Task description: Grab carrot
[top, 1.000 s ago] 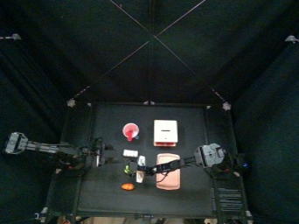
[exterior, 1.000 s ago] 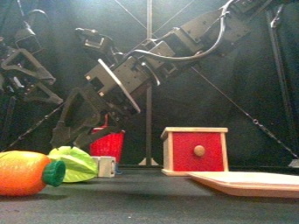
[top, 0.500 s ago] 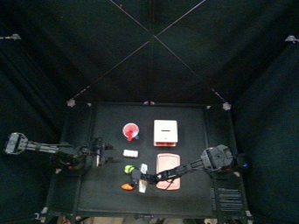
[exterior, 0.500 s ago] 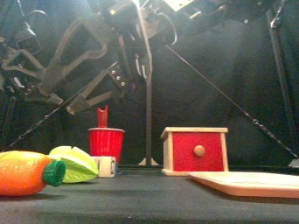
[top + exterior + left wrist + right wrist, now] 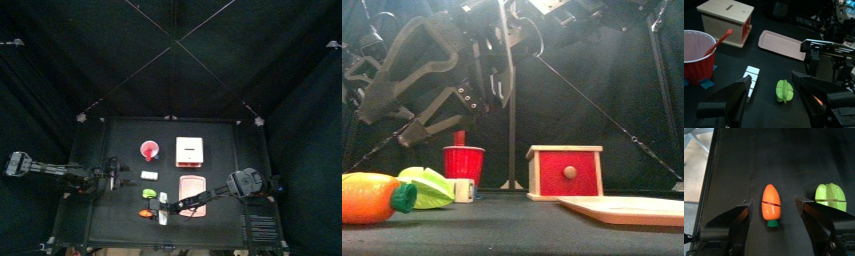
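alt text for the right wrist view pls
An orange carrot with a green stub lies on the black table, centered between the open jaws of the right gripper above it. A yellow-green piece lies beside the carrot, apart from it.

Black jointed arms (image 5: 436,70), apparently cabled, black jaws.

A robot lab — black curtains (image 5: 80,60) pen a small table (image 5: 221,135).
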Robot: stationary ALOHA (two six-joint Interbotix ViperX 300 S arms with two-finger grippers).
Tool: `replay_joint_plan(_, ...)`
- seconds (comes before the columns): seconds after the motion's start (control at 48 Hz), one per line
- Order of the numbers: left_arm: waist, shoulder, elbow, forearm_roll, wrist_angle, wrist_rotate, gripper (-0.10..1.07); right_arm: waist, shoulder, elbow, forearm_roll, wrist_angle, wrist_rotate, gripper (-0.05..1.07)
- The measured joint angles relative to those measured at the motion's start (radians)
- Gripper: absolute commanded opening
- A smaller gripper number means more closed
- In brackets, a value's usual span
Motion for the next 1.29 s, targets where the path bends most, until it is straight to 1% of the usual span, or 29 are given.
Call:
replay_joint_plan(0.271, 0.0, 0.002, -0.002, 0.0, 0.0, 0.0, 0.97, 0.0, 0.052, -0.035, 0.002, -0.015, 0.0, 0.96)
replay_joint_plan(0.604, 0.0, 0.002, 0.0, 0.0, 0.0, 0.002, 0.97, -0.002, 0.075, -0.04, 0.012, -0.035, 0.0, 0.95)
replay_joint_plan(0.854, 0.0, 0.002, 0.0, 0.0, 0.0, 0.0, 0.97, -0.003, 0.114, -0.061, 0.021, -0.058, 0.0, 0.95)
replay_joint_plan(1.292, 0.002, 0.002, 0.0, 0.0, 0.0, 0.002, 0.97, -0.005, 0.126, -0.066, 0.04, -0.066, 0.0, 0.95)
